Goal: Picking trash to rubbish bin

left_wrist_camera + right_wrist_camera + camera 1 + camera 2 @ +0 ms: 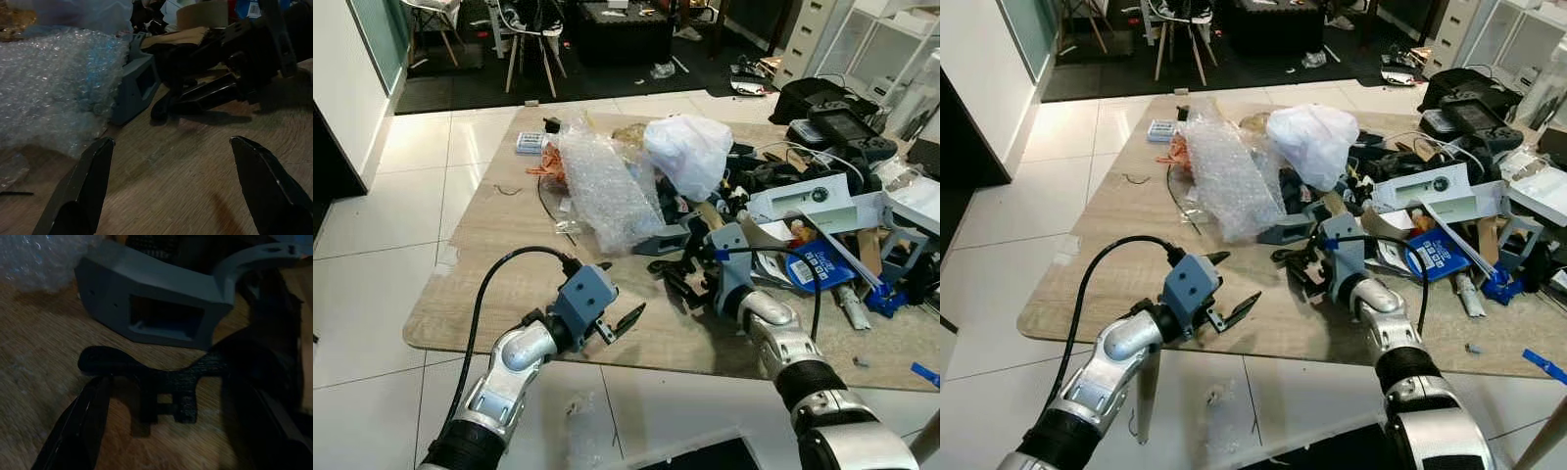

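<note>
- Fingers of our right gripper stand spread to either side of a flat black printed part lying on the wooden table; nothing is gripped yet.
- We judge the good move is to lower until both tips touch the wood, then close across the part's narrow middle, keeping off the grey plastic housing just beyond it.
- Our left gripper hovers open and empty near the table's near edge, aimed to the right of the bubble wrap; the white plastic bag lies behind.
- We see the rubbish bin below the table's near edge, so we need not search for it.
- Both wrist views are dim; whether the black part is trash or a component we cannot tell.
</note>
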Robot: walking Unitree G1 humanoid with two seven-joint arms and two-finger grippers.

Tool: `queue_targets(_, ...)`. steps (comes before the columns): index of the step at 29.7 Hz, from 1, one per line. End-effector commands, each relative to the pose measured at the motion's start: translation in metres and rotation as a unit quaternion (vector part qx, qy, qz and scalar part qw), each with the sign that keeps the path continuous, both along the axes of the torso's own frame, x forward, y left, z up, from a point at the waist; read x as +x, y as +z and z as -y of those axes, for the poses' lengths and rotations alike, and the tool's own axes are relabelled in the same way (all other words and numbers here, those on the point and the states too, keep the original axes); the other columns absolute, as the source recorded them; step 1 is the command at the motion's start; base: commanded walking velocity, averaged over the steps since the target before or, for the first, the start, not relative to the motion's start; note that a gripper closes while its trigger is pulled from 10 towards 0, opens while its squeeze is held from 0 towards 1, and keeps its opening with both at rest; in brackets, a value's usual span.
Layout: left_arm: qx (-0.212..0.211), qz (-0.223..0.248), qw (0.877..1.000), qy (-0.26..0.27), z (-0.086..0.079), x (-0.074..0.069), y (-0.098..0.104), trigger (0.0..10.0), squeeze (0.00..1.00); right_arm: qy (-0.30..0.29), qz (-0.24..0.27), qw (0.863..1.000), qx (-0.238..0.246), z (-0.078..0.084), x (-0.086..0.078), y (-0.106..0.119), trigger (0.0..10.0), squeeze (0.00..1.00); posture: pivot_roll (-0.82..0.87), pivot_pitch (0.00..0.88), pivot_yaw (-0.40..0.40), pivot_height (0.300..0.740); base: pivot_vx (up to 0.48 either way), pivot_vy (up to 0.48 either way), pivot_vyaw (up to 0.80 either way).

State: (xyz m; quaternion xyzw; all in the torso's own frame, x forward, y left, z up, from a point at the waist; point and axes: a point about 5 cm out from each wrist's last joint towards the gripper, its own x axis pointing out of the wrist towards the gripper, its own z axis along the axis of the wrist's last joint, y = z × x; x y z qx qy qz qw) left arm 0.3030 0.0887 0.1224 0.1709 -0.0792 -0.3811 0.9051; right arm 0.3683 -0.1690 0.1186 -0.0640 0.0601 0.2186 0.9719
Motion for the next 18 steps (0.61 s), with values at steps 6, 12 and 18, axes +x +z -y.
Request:
queue_targets(6,0.010,-0.007,1.000,-0.004,-0.0018,-0.0045,-0.0036,10.0,0.00,0.008,-0.017,1.000,-0.002,-0.0009,-0.0007,-0.0060,0.0,0.00,-0.08,0.167,-0.022,0.740,0.000,0.000,0.00)
queue_targets(12,0.010,-0.008,1.000,-0.007,-0.0001,-0.0043,-0.0046,10.0,0.00,0.011,-0.022,1.000,-0.009,0.0018,-0.0027,-0.0097,0.0,0.00,-0.08,0.163,-0.019,0.740,0.000,0.000,0.00)
queue_targets(18,0.012,-0.007,1.000,-0.009,0.0017,-0.0026,-0.0043,10.0,0.00,0.005,-0.025,1.000,-0.011,0.0053,-0.0030,-0.0108,0.0,0.00,-0.09,0.155,-0.017,0.740,0.000,0.000,0.00)
